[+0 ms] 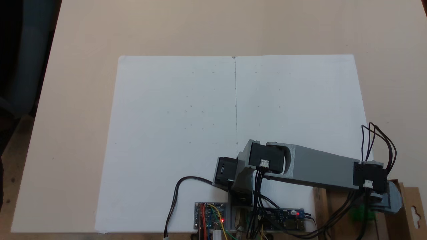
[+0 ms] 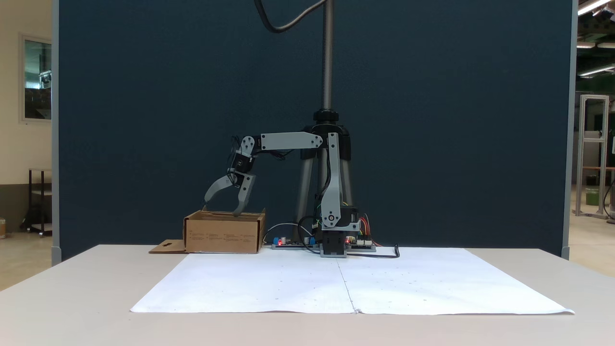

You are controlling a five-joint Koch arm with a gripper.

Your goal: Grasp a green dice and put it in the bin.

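- Our gripper (image 2: pixel 220 212) hangs over the bin (image 2: pixel 224 232) with its jaws part open and tips dipping just inside the rim; it grasps nothing.
- The dice (image 1: pixel 362 213) shows as a green patch inside the bin (image 1: pixel 407 196), under the gripper, so we judge the drop is made.
- The step in hand looks like clearing away: we should lift straight up first, keeping the jaws apart, so neither tip snags the cardboard wall or drags the bin.
- Only once above the rim should we swing back over the paper (image 2: pixel 346 288), minding the cables (image 1: pixel 380 140).
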